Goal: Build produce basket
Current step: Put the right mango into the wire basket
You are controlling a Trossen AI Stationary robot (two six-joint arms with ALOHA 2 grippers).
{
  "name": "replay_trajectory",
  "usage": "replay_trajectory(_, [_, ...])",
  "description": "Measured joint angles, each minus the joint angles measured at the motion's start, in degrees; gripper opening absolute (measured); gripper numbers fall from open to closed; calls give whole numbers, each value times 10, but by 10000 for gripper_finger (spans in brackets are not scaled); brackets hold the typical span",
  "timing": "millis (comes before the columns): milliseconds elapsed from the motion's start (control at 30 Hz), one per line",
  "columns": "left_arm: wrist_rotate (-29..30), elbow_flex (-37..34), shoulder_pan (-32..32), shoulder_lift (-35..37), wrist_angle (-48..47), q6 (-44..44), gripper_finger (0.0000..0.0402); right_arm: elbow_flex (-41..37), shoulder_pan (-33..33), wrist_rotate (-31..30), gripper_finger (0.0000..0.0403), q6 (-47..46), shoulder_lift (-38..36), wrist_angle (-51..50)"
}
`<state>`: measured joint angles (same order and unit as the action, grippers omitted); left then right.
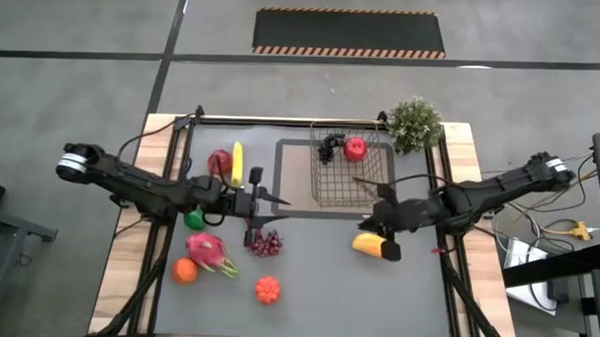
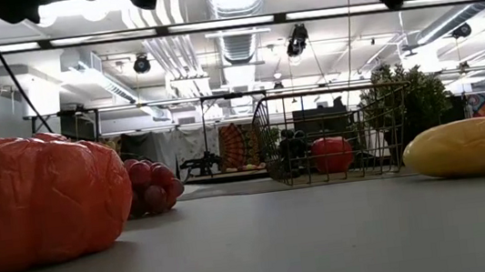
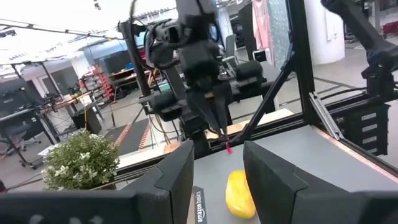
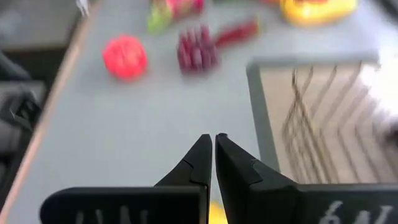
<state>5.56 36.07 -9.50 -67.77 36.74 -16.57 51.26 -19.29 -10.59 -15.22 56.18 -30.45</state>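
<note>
The wire basket (image 1: 338, 172) stands on the mat (image 1: 292, 158) at the table's far middle, with dark grapes (image 1: 330, 145) and a red apple (image 1: 355, 148) inside. My left gripper (image 1: 279, 210) is open and empty above the table left of the basket, over the red grapes (image 1: 264, 242). My right gripper (image 1: 364, 183) is shut and empty at the basket's near right corner; its wrist view shows the fingertips (image 4: 212, 139) closed together. A yellow mango (image 1: 374, 246) lies on the table below the right arm and also shows in the left wrist view (image 3: 239, 193).
On the table's left lie an apple (image 1: 218, 163), a banana (image 1: 237, 161), a green fruit (image 1: 193, 220), a dragon fruit (image 1: 205, 250), an orange (image 1: 184, 271) and a red-orange fruit (image 1: 267, 288). A potted plant (image 1: 416, 123) stands at the far right.
</note>
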Motion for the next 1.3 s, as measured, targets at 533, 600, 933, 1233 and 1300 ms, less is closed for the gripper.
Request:
replay_trajectory(533, [0, 0, -11, 13, -59, 26, 123, 176, -59, 47, 16, -183, 218, -383])
replay_trajectory(600, [0, 0, -20, 14, -73, 32, 123, 171, -59, 50, 26, -187, 225, -377])
replay_trajectory(933, [-3, -28, -45, 36, -74, 27, 123, 142, -58, 44, 162, -230, 226, -338])
replay_trajectory(1233, [3, -36, -45, 75, -72, 27, 123, 83, -80, 8, 245, -216, 222, -280])
replay_trajectory(1300, [3, -36, -45, 79, -72, 27, 123, 71, -87, -1, 249, -216, 222, -270])
